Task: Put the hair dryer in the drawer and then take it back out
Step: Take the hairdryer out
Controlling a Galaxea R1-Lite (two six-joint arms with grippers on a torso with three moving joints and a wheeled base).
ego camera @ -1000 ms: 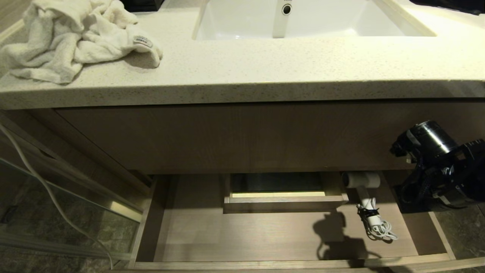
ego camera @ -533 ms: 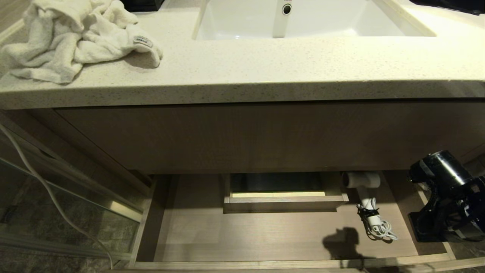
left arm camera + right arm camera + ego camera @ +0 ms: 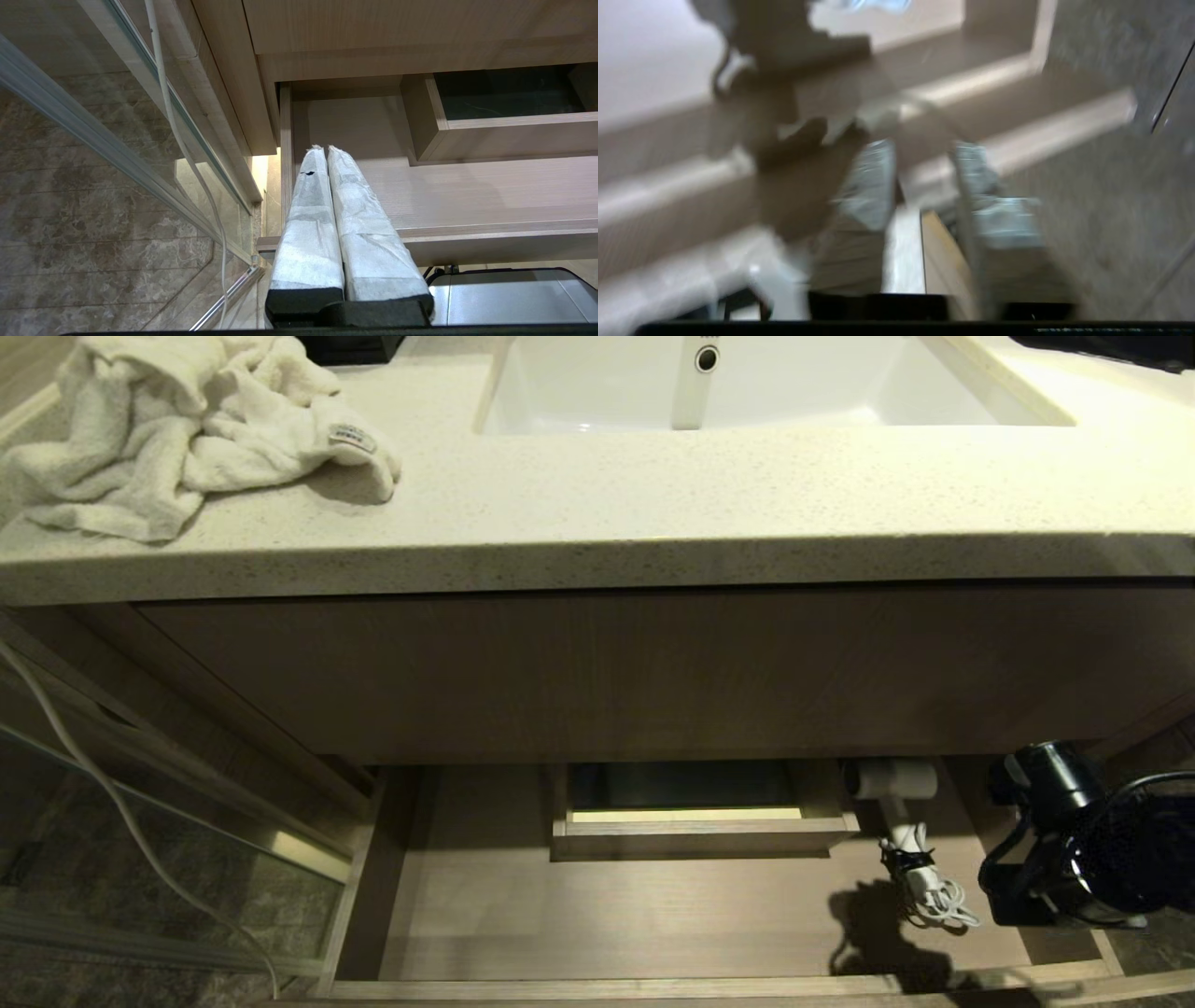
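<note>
The right gripper's [image 3: 920,168] jaws stand a little apart with nothing between them; its wrist view is smeared, yet a gap shows between the two wrapped fingers [image 3: 871,186], which hang over the drawer's right front corner. The left gripper's [image 3: 324,150] jaws are pressed together, empty, parked beyond the near left corner of the drawer [image 3: 490,196].

The hair dryer [image 3: 898,800] lies inside the open drawer [image 3: 653,919], in its far right part, well clear of both sets of jaws. Its white barrel sits at the far end, just right of the boxed cutout [image 3: 695,831]; the handle runs toward the near side and ends in the bundled cord [image 3: 938,901]. The right arm [image 3: 1083,849] hovers over the drawer's right side wall, to the right of the dryer and not touching it.

A small tag is sewn on the crumpled white towel [image 3: 177,429] at the far left of the counter [image 3: 653,513]; its writing is too small to read.

Only the head view shows the counter, the sink [image 3: 775,383] and the dryer clearly. The left wrist view and the head view both show the glass panel [image 3: 93,140] with a white cable [image 3: 182,140] to the drawer's left. In the right wrist view the dryer is only a blurred pale shape near the arm's shadow.
</note>
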